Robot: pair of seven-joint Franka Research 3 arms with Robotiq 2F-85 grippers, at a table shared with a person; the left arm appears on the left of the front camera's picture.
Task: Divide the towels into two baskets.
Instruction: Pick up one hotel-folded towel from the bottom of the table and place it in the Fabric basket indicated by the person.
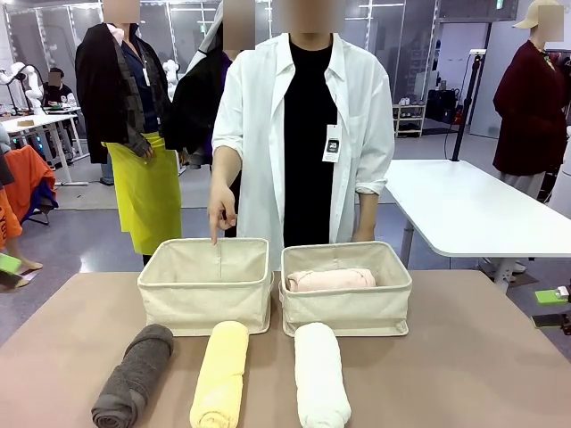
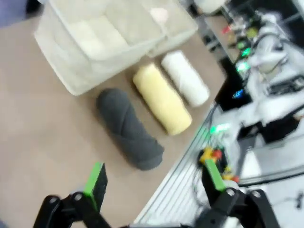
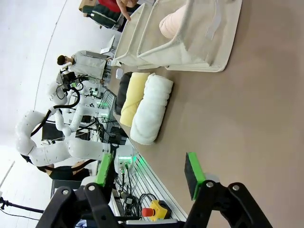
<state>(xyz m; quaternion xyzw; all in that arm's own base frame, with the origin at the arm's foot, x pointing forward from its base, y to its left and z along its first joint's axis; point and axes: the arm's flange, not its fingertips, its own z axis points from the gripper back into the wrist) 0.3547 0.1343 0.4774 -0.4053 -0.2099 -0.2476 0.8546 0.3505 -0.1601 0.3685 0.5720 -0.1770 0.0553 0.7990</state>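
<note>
You see the dark grey rolled terry towel (image 1: 134, 374), pale yellow roll (image 1: 221, 374) and white roll (image 1: 319, 374) side by side before the cream canvas baskets. The pale pink roll (image 1: 330, 279) lies in the matching right basket (image 1: 348, 314). Your left gripper (image 2: 154, 167) and right gripper (image 3: 148, 160) stand spread, gripping nothing.

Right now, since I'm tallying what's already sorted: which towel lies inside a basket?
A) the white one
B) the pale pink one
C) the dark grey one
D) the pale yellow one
B: the pink towel lies inside the basket on the robot's right, while the grey towel, yellow towel and white towel lie on the table.
</note>
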